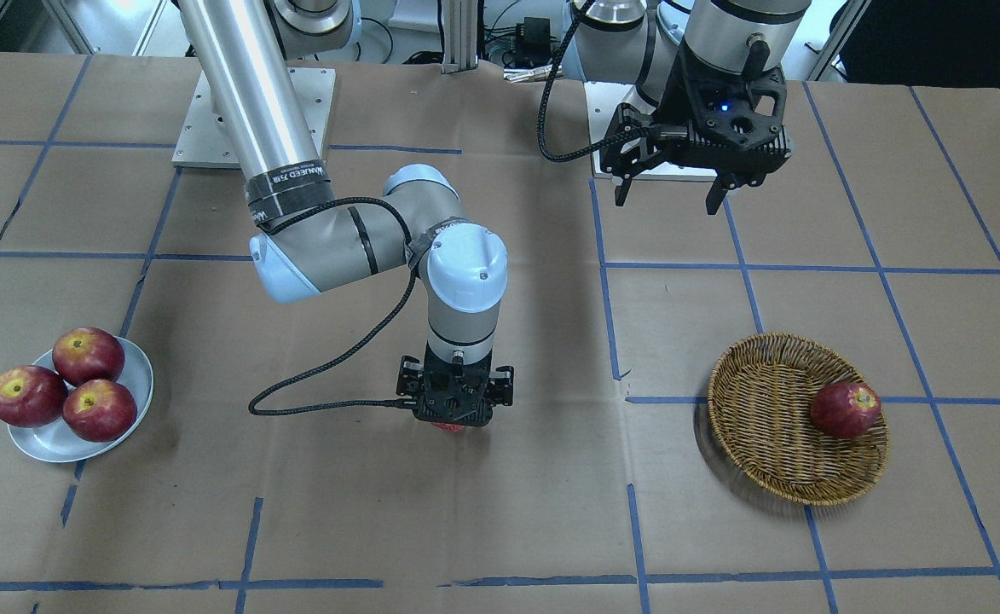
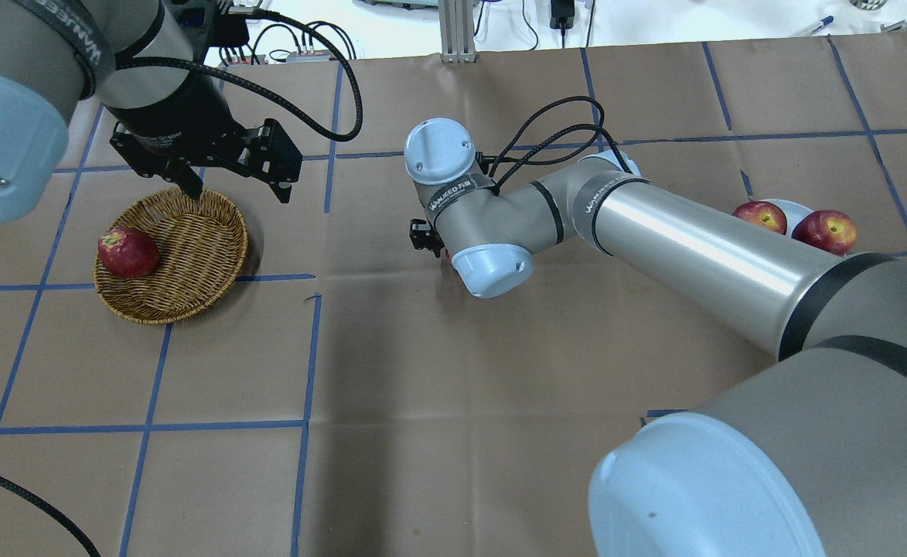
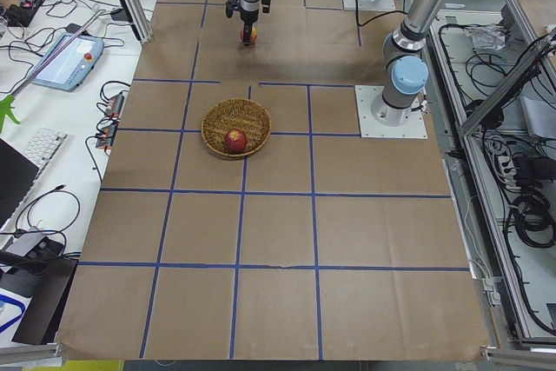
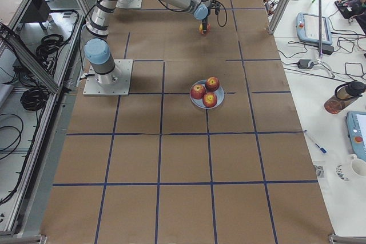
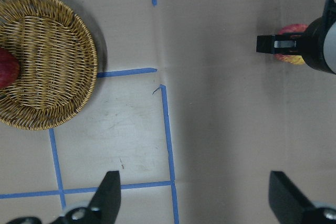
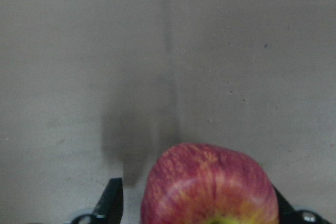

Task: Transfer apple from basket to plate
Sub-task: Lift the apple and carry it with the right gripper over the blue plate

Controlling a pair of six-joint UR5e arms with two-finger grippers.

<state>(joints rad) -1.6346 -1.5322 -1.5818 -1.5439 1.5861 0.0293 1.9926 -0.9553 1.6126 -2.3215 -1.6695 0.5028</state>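
Observation:
My right gripper (image 1: 455, 411) is starting to close on the apple (image 6: 210, 187), pinkish-red streaked with yellow at its stem end, low over the middle of the table. The apple also shows under the gripper in the front view (image 1: 448, 425) and in the left wrist view (image 5: 291, 51). The wicker basket (image 1: 772, 486) sits on my left side (image 2: 190, 309) and holds one dark red apple (image 1: 845, 409). My left gripper (image 1: 666, 203) is open and empty, raised behind the basket. The pale plate (image 1: 48, 443) on my right side carries three red apples.
Brown paper with blue tape lines covers the table. The right arm's forearm (image 2: 693, 247) stretches across the table from the right, above the plate's side. A black cable (image 1: 320, 375) loops beside the right wrist.

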